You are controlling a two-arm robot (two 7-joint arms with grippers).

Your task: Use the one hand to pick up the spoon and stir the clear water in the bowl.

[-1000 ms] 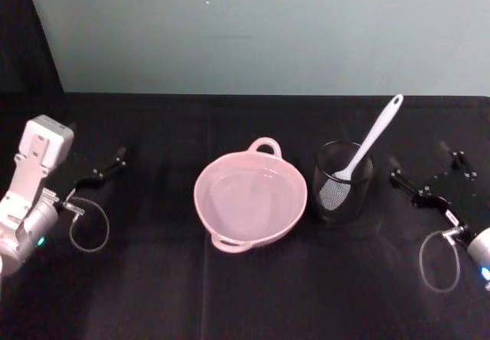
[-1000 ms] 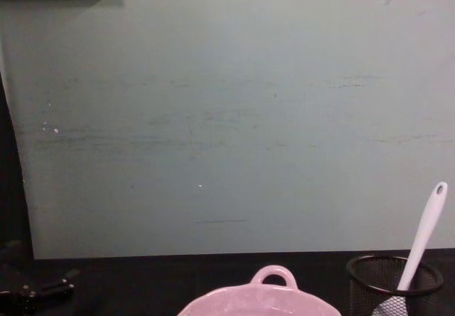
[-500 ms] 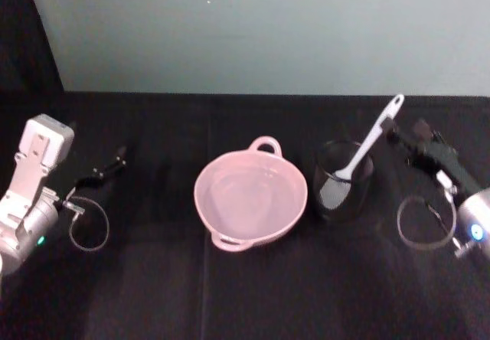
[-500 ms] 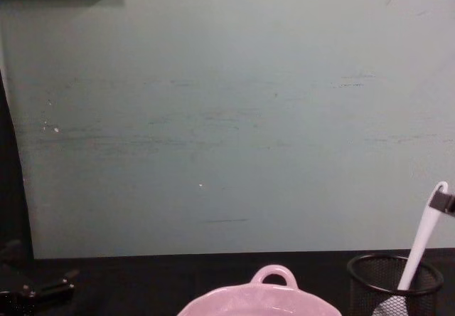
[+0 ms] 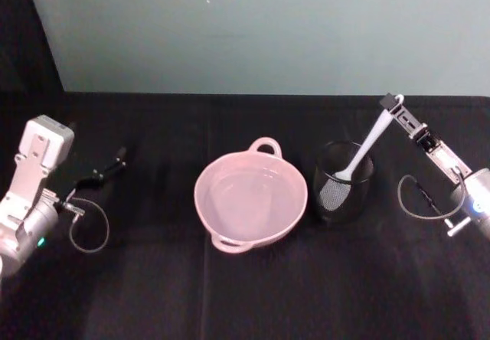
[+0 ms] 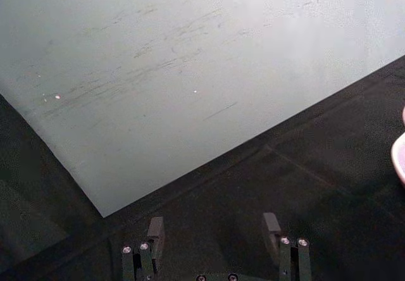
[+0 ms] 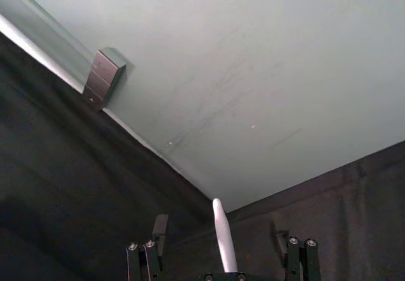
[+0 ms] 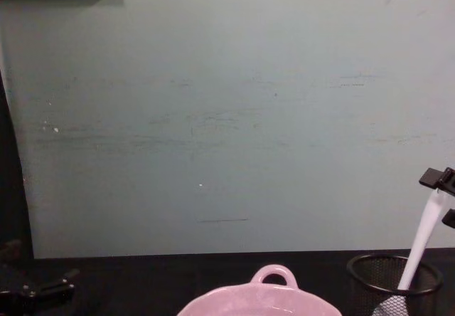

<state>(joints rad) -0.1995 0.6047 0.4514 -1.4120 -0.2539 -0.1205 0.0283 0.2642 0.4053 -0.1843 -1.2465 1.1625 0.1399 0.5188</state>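
Observation:
The white spoon stands tilted in a black wire-mesh cup, blade down and handle leaning up to the right. My right gripper is raised at the handle's tip, open, with one finger on each side; the handle rises between the fingers and I cannot tell whether it touches them. From the chest, this gripper shows at the right edge by the spoon. The pink bowl with clear water sits in the middle, left of the cup. My left gripper rests open at the far left.
A black cloth covers the table, and a pale green wall stands close behind it. Grey cable loops hang by both wrists. The mesh cup stands right beside the bowl. Bare cloth lies in front of the bowl and cup.
My right gripper has risen from the cloth at the right and swung in to the spoon's handle tip, which now stands between its fingers. The spoon, bowl and left arm have not moved.

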